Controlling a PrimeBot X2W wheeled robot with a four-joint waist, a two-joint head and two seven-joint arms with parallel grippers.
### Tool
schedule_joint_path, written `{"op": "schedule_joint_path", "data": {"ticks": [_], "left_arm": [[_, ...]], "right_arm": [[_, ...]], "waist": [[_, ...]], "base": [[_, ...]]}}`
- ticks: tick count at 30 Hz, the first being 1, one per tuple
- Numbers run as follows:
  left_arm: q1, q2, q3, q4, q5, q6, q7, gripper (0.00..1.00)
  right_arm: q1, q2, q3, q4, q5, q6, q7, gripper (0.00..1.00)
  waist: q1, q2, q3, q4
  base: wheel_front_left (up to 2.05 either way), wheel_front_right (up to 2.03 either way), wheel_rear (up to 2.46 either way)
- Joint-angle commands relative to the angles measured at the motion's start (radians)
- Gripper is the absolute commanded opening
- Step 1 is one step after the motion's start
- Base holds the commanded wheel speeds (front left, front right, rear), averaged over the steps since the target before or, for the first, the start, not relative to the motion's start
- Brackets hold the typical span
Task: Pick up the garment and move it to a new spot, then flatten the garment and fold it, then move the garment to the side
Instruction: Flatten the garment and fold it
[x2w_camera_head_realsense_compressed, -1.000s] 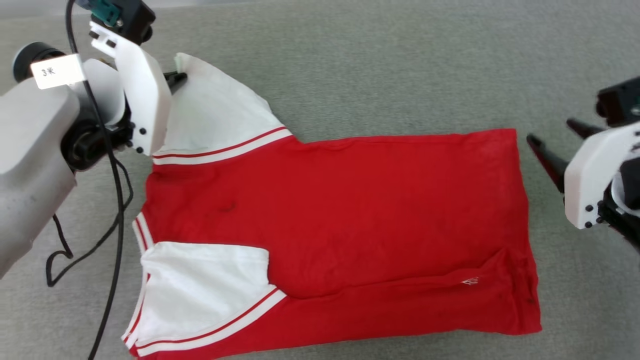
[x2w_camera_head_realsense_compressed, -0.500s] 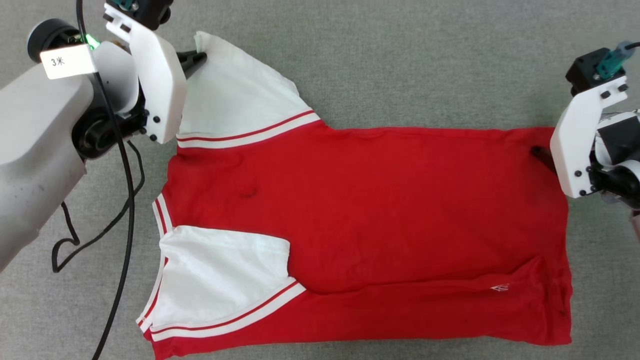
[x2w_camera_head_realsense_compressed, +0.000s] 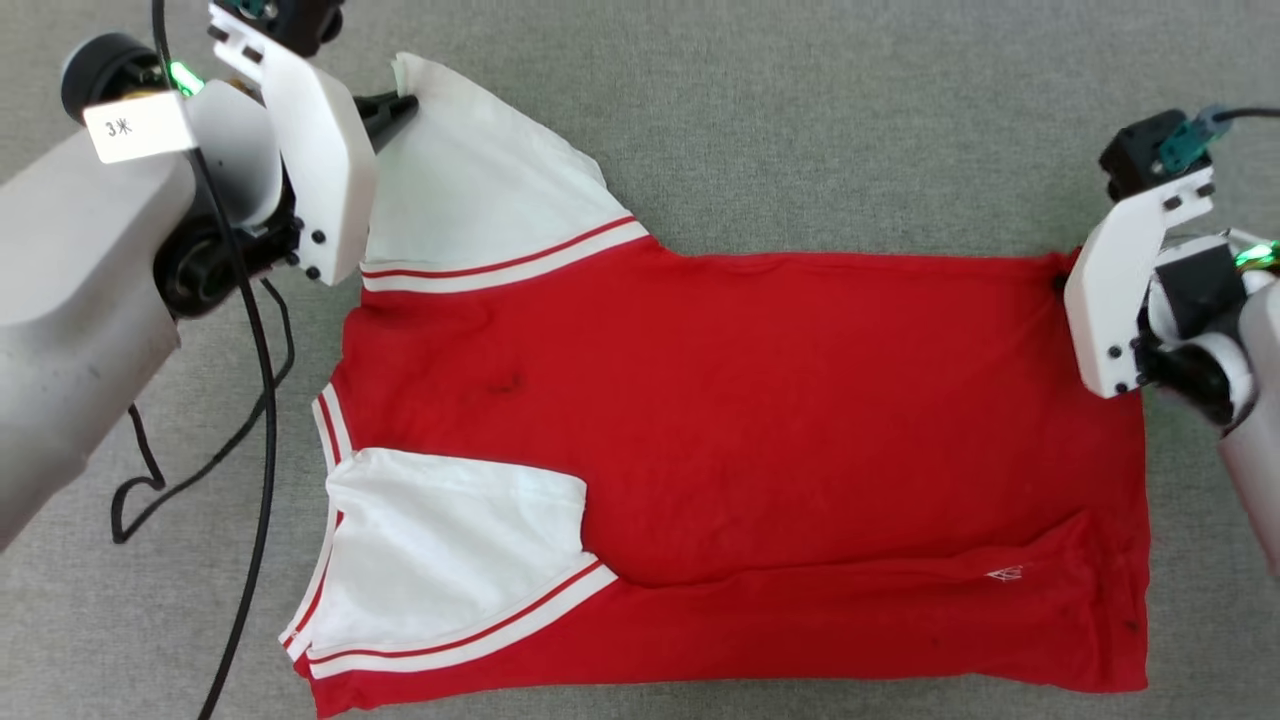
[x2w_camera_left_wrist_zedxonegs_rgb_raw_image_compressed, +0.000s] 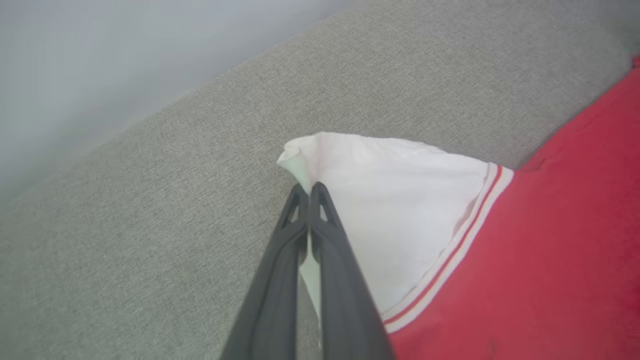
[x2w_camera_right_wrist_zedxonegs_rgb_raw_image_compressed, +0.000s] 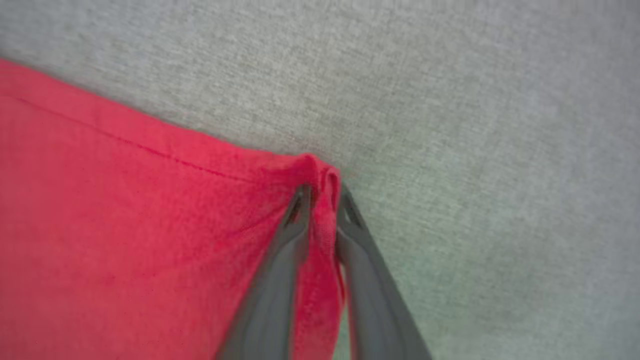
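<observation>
1. The red jersey T-shirt (x2w_camera_head_realsense_compressed: 760, 400) lies spread flat on the grey cloth-covered desk (x2w_camera_head_realsense_compressed: 850, 120), neck end toward the robot's left and hem toward its right.
2. The near sleeve (x2w_camera_head_realsense_compressed: 450, 540), white with red-and-white striped trim, is folded in over the red body. The near long edge of the shirt is also turned over in a narrow band.
3. The left hand (x2w_camera_left_wrist_zedxonegs_rgb_raw_image_compressed: 310, 189) is clenched on the tip of the far white sleeve (x2w_camera_head_realsense_compressed: 480, 200). Its two dark fingers are pressed together with a sliver of white cloth between them, and that corner is pulled out to a point.
4. The right hand (x2w_camera_right_wrist_zedxonegs_rgb_raw_image_compressed: 322, 189) grasps the far hem corner, with a bunched fold of red cloth pinched between its fingers at the edge of the shirt.
5. Writing: a white tag (x2w_camera_head_realsense_compressed: 135, 128) on the left arm reads "3" followed by a small mark that I cannot make out for certain.
6. A tiny white printed logo (x2w_camera_head_realsense_compressed: 1003, 574) sits near the hem on the turned-over band, too small to read.
7. A small dark smudge (x2w_camera_head_realsense_compressed: 503, 382) marks the red cloth near the neck end.
8. A black cable (x2w_camera_head_realsense_compressed: 262, 400) hangs from the left arm and loops on the desk beside the shirt.
</observation>
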Motion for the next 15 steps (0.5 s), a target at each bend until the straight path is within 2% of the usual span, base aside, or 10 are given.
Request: {"op": "schedule_joint_path", "data": {"ticks": [1,7,15], "left_arm": [[0.023,-0.002,-0.005,0.008,-0.005,-0.001,-0.014,0.00],[0.079,0.000,-0.018,0.021,0.000,-0.001,-0.068,0.00],[0.213,0.032,-0.024,-0.004,0.003,0.001,-0.146,0.00]], "right_arm": [[0.029,0.014,0.015,0.035,0.008,-0.001,-0.031,0.00],[0.046,-0.003,-0.013,0.039,0.021,-0.001,-0.214,0.00],[0.169,-0.007,-0.011,0.006,0.069,-0.001,-0.351,0.00]], "waist": [[0.0003,0.0000,-0.026,-0.003],[0.0003,0.0000,-0.107,0.000],[0.0003,0.0000,-0.235,-0.003]], "base": [[0.00,0.00,0.00],[0.00,0.00,0.00],[0.00,0.00,0.00]]}}
